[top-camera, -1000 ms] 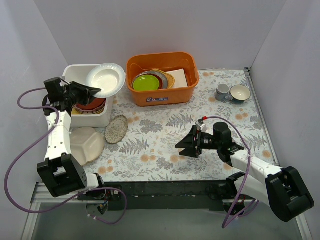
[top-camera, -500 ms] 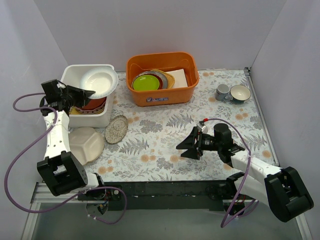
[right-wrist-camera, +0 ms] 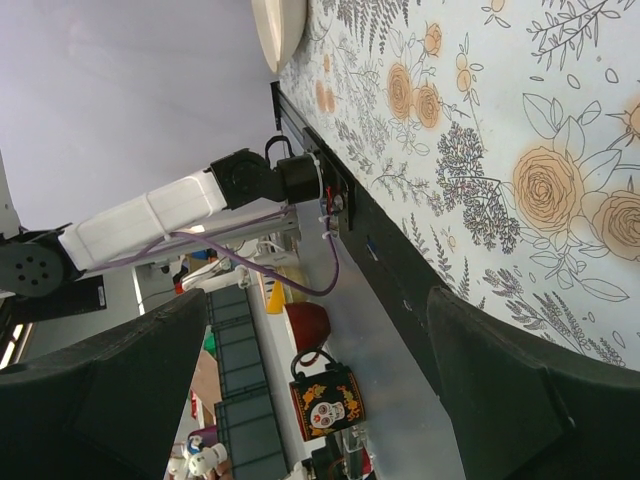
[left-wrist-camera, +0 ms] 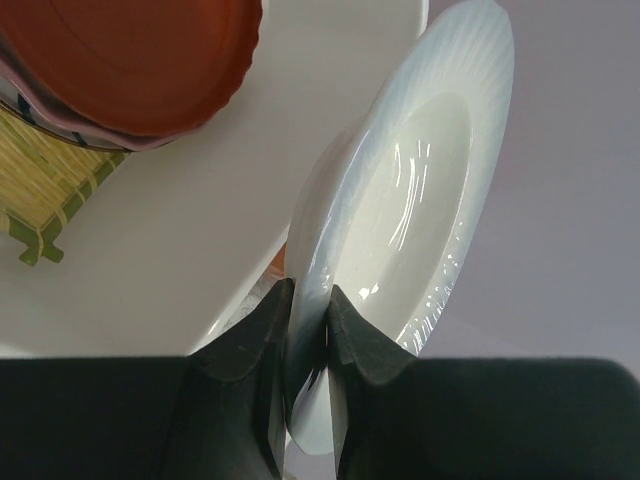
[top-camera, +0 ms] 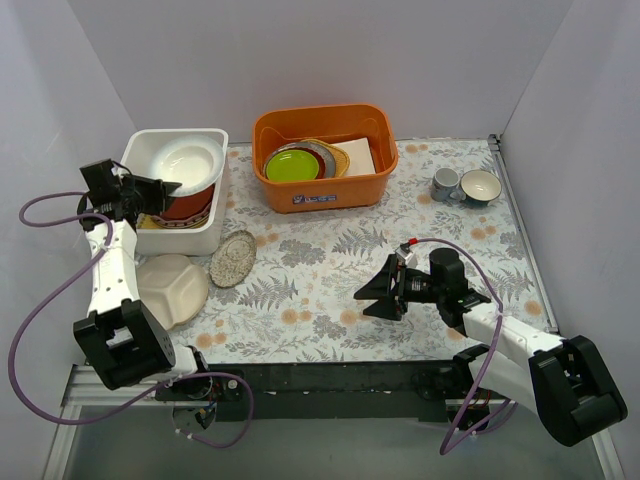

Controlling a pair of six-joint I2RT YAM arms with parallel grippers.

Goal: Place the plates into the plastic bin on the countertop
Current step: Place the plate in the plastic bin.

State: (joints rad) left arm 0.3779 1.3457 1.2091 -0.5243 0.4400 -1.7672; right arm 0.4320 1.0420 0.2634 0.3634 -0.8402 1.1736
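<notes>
Pinching plain white plate [left-wrist-camera: 420, 190] by rim w/ left gripper [left-wrist-camera: 305, 300] over plastic bin [top-camera: 216, 134]; hovering right gripper [top-camera: 372, 297] low over countertop [top-camera: 300, 270], spread wide.

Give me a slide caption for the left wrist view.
Left tool pinches the white plate edge-on over the plastic bin holding a red-orange plate.

At the far left, the left gripper [top-camera: 160, 187] pinches the rim of the plain white plate [top-camera: 190, 160], holding it over the plastic bin [top-camera: 192, 240], where a red-orange plate [top-camera: 187, 206] lies. The speckled oval plate [top-camera: 232, 258] and cream divided plate [top-camera: 172, 288] lie on the countertop [top-camera: 300, 290] just near of the bin. The right gripper [top-camera: 363, 303] hangs over the near right, its jaws spread wide.
</notes>
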